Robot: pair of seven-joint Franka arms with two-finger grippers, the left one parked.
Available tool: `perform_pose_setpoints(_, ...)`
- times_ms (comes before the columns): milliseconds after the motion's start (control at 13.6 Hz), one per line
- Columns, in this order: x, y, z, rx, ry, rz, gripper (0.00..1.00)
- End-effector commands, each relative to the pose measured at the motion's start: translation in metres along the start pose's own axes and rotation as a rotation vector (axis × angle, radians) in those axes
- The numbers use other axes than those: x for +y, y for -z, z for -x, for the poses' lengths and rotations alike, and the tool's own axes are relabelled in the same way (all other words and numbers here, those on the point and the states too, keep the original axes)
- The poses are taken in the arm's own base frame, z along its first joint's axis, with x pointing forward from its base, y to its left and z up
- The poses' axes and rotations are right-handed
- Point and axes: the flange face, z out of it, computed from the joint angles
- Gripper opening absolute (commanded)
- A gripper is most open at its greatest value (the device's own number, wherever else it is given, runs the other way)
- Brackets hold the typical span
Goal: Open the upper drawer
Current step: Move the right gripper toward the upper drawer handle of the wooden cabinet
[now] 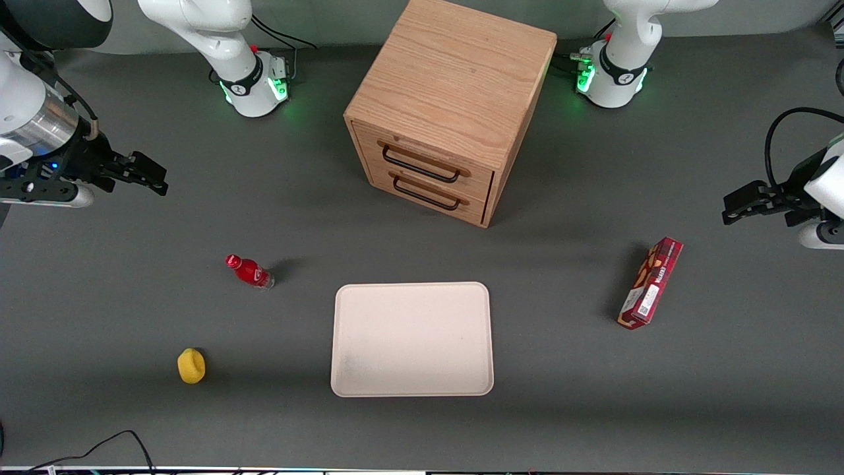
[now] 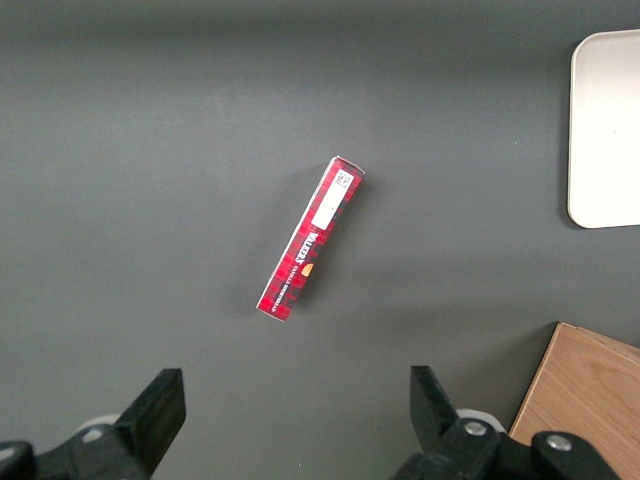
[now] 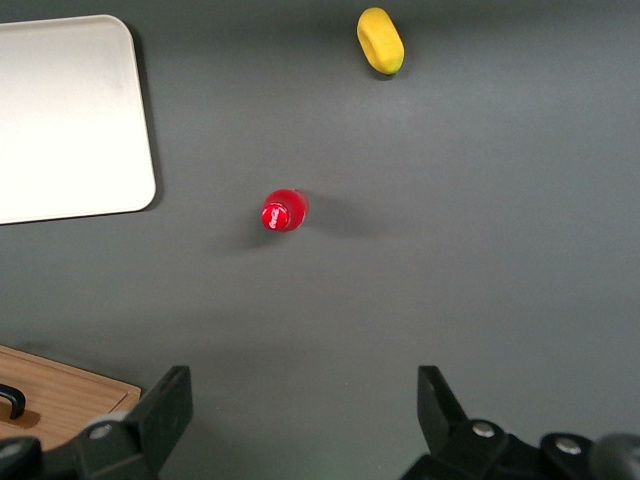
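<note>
The oak cabinet (image 1: 455, 86) stands at the middle of the table, far from the front camera. Its upper drawer (image 1: 478, 179) is shut flush, with a thin black bar handle (image 1: 421, 165) on a brown strip. The matching lower drawer (image 1: 422, 192) is shut beneath it. The working arm's gripper (image 1: 158, 181) hangs open and empty above bare table, well off toward the working arm's end, apart from the cabinet. In the right wrist view the open gripper (image 3: 305, 385) is over grey table, with a corner of the cabinet (image 3: 60, 395) beside one finger.
A red bottle (image 1: 249, 271) (image 3: 283, 211) stands nearer the front camera than the gripper. A yellow object (image 1: 191, 365) (image 3: 381, 41) lies nearer still. A white tray (image 1: 412, 340) lies in front of the drawers. A red box (image 1: 651, 283) (image 2: 311, 240) lies toward the parked arm's end.
</note>
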Motion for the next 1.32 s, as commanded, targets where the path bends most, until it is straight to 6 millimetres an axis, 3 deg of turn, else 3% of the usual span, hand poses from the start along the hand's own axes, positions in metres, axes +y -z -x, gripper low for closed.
perform_pose_setpoints(0, -0.002, 0.001, 0.001, -0.008, -0.024, -0.007, 1.00)
perform_pose_setpoints(294, -0.026, 0.000, -0.005, -0.009, 0.017, -0.053, 1.00)
perform_pose_setpoints(515, -0.103, 0.001, -0.009, -0.019, 0.165, -0.102, 1.00)
perform_pose_setpoints(662, -0.178, -0.010, 0.013, -0.051, 0.302, -0.120, 1.00)
perform_pose_setpoints(882, -0.265, -0.032, 0.032, -0.114, 0.546, -0.232, 1.00)
perform_pose_setpoints(1250, -0.342, -0.084, 0.034, -0.093, 0.883, -0.387, 1.00)
